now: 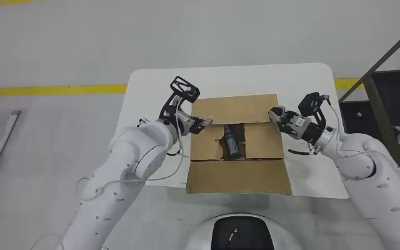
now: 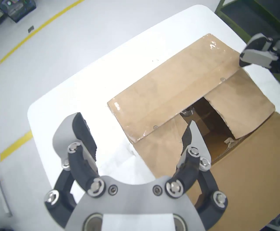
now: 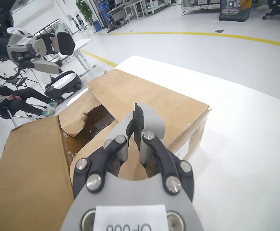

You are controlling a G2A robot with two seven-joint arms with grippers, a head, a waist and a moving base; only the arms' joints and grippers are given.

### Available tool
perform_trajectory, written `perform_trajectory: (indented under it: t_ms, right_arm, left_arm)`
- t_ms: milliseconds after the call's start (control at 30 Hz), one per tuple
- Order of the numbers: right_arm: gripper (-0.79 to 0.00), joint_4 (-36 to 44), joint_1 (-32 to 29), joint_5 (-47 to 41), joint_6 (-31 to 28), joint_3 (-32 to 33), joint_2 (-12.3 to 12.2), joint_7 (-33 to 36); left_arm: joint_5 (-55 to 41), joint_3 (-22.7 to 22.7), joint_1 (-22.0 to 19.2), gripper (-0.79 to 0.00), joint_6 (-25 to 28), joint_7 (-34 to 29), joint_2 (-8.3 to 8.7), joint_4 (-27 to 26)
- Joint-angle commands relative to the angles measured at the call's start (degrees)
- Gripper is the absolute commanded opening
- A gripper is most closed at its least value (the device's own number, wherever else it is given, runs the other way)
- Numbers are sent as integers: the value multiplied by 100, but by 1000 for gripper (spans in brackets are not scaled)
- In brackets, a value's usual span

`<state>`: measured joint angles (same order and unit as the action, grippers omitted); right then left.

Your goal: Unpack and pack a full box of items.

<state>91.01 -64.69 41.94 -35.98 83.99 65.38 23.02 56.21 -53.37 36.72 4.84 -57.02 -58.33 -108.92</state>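
At the left edge of the cardboard box [image 1: 240, 172], the left hand [image 2: 137, 137] is spread wide and holds nothing. One of its fingers [image 2: 192, 140] lies over the left inner flap [image 2: 159, 144] and the other is out over the bare surface [image 2: 87, 87]. Placed so, it looks ready either to push that flap outward or to close on its torn edge and widen the opening. Across the gap, the right hand [image 3: 136, 124] has its fingers pressed together with nothing visible between them. It hangs just above the right inner flap [image 1: 265, 140], near that flap's outer edge. I judge this a pushing pose rather than a grip, meant to press the flap down and out. The cardboard box sits in the middle of the surface with its near long flap folded out flat and the far one folded in over the far half. The short inner flaps are only partly parted, leaving a narrow dark slot. In that slot lies a dark bottle [image 1: 232, 140], inside the box, so unpacking seems hardly begun. The surface is white with rounded corners. Around it is pale grey floor crossed by a yellow line [image 1: 62, 89], with a dark green frame [image 1: 375, 75] beside the right arm. Farther off are workbenches and a potted plant [image 3: 84, 11].
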Motion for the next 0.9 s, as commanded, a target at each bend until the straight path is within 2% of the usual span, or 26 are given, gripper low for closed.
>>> perform_trajectory:
  t_ms: [0,167,267,367,500,867]
  right_arm:
    - [-785,-20,-3,16,6,-19,-4,-54]
    - [-785,-40,-16,39,38,-81,-10,-135]
    - [-785,-35,-17,43,39,-129,-14,-142]
    - [-785,-40,-15,35,40,-162,-19,-169]
    - [-785,-55,-4,24,36,-185,-28,-182]
    - [-785,-94,7,-70,54,-223,-54,-197]
  left_arm:
    - [130,-146,214,0,486,-86,70,-251]
    - [272,-709,815,0,1225,-327,255,-879]
    - [37,-1065,1150,0,1542,-863,356,-1245]
    - [-274,-1332,1491,0,1864,-1083,433,-1609]
    - [-663,-1610,1938,0,1742,-1097,486,-1804]
    - [-663,-1610,1938,0,1742,-1097,486,-1804]
